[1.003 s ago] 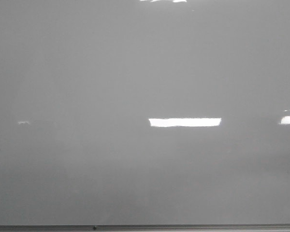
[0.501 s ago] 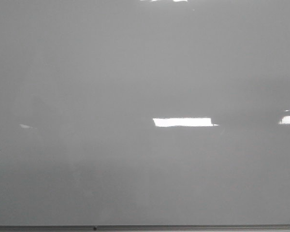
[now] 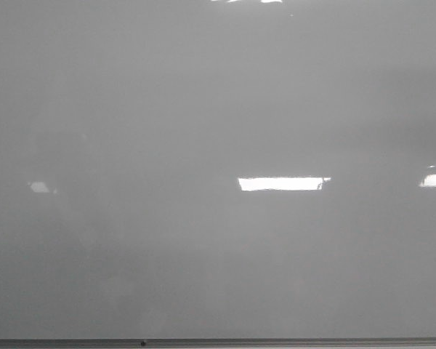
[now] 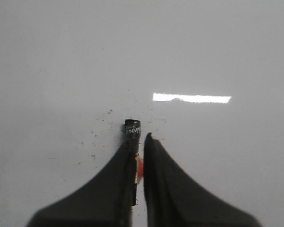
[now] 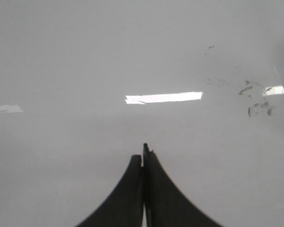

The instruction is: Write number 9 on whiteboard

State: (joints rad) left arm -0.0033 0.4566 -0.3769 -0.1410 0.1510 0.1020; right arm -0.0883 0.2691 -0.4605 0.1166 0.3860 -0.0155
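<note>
The left gripper (image 4: pixel 138 142) is clamped on a black marker (image 4: pixel 132 130), its printed end poking out past the fingertips toward the whiteboard (image 3: pixel 203 109), a hold that suits pressing a tip to the surface for writing. The right gripper (image 5: pixel 144 153) has its jaws pressed together on nothing, apparently just kept out of the way. The board fills the front view, glossy pale grey with bright light reflections (image 3: pixel 282 184) and a thin grey frame edge along the bottom; only faint dark smudges (image 5: pixel 255 97) mark it, and no number 9 is visible yet
</note>
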